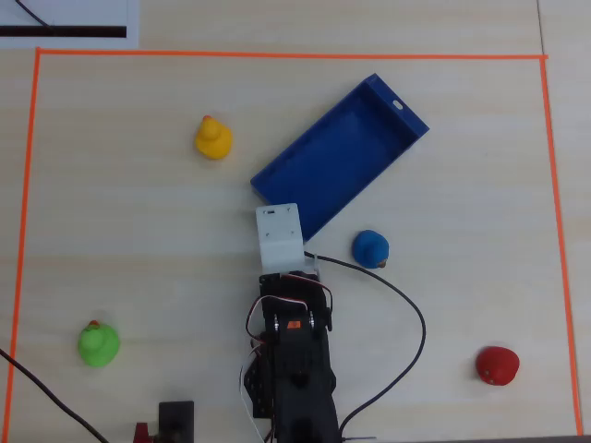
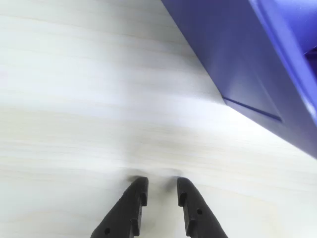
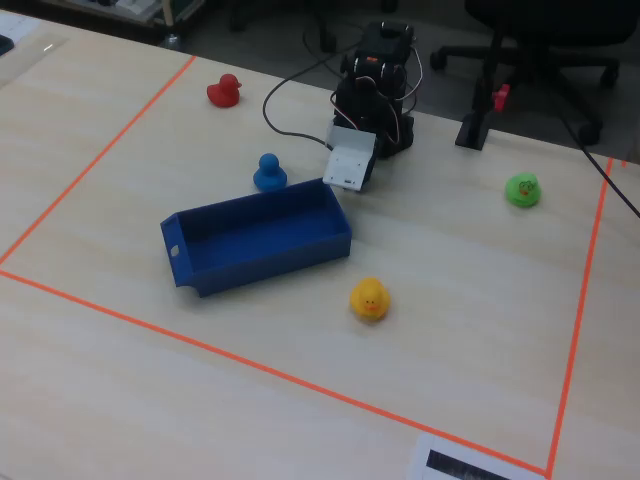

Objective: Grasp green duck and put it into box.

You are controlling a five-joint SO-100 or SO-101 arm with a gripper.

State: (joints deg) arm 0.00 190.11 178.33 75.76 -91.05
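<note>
The green duck [image 1: 98, 344] stands alone at the lower left of the overhead view, far from the arm; in the fixed view it [image 3: 522, 189] is at the right. The blue box [image 1: 337, 161] lies diagonally at centre, empty, also in the fixed view [image 3: 260, 235]. Its near corner fills the upper right of the wrist view [image 2: 257, 64]. My gripper [image 2: 162, 186] hovers over bare table just short of the box's near corner. Its black fingers are a small gap apart with nothing between them. In the overhead view a white camera mount [image 1: 280, 235] hides the fingers.
A yellow duck [image 1: 213, 138] stands left of the box, a blue duck [image 1: 370, 248] just right of the arm, a red duck [image 1: 497, 365] at lower right. Orange tape [image 1: 277, 55] frames the work area. Black cables [image 1: 406, 314] loop right of the arm base.
</note>
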